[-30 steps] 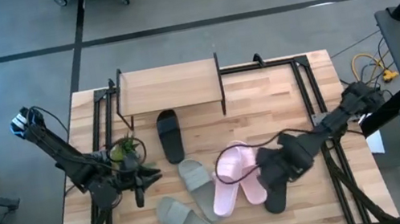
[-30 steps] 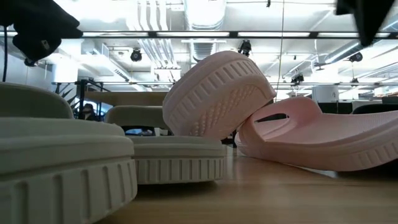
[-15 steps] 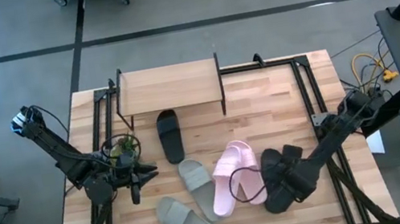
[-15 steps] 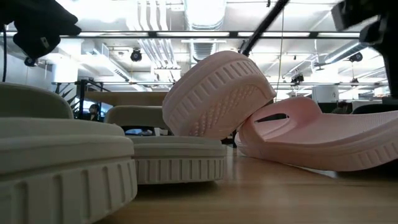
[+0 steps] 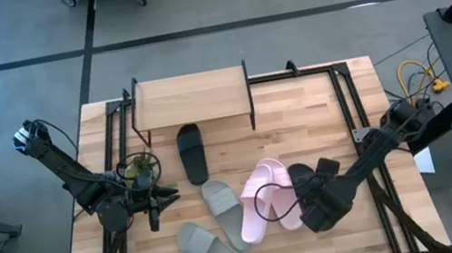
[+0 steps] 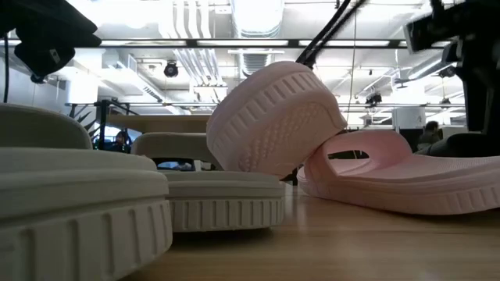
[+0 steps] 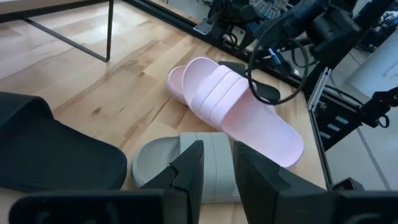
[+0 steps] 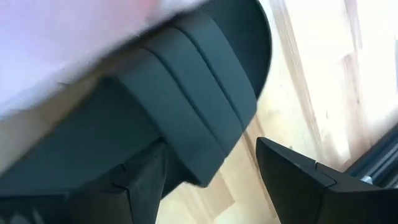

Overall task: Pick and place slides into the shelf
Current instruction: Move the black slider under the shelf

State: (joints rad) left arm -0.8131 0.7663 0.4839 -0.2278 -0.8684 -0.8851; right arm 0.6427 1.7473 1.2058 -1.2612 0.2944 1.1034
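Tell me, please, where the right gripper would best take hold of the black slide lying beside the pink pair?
Probably the wide strap of the black slide: it arches clear of the sole, so one finger could slip under. The right gripper is open at it, coming from above.

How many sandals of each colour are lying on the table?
Black rubber slides: 2
Pale pink rubber slides: 2
Grey-green rubber slides: 2
Total: 6

pink slides (image 6: 312, 148), grey-green slides (image 6: 117, 203), tabletop (image 6: 328, 246)
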